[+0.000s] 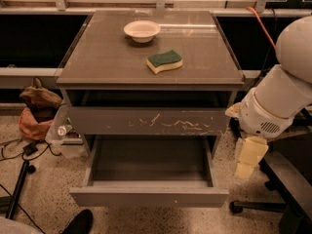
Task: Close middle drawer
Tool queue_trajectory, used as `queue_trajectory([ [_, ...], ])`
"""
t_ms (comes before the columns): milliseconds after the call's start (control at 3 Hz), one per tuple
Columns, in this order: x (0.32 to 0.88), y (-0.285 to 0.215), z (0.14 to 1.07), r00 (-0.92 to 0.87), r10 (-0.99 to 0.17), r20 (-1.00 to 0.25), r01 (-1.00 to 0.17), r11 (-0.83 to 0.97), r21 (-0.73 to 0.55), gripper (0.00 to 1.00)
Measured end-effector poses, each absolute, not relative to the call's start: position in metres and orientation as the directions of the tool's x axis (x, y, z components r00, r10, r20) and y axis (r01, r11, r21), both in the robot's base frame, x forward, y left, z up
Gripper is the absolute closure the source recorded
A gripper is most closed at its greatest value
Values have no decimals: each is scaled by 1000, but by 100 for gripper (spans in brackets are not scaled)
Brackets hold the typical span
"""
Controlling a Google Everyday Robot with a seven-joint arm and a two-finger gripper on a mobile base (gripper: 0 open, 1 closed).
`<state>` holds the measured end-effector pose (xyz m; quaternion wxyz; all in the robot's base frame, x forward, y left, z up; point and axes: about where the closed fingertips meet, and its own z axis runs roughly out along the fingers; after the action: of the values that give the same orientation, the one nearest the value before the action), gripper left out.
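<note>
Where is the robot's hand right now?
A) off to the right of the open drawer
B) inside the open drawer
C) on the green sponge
A: the gripper hangs beside the right end of the pulled-out middle drawer, outside it, well below the sponge.

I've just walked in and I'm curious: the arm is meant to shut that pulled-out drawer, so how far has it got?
Done: nothing yet. The middle drawer stands pulled far out below the scratched front. In hand: the gripper hangs at the cabinet's right, beside the drawer's right end, apart from it. Left: probably bring the gripper to the drawer's front and push it fully in.
</note>
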<state>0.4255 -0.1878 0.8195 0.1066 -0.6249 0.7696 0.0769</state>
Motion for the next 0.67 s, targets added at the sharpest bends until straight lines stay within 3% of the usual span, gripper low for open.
queue_trajectory([
  [667,419,-180,796,-193,-942,-276,-980,198,10,0],
])
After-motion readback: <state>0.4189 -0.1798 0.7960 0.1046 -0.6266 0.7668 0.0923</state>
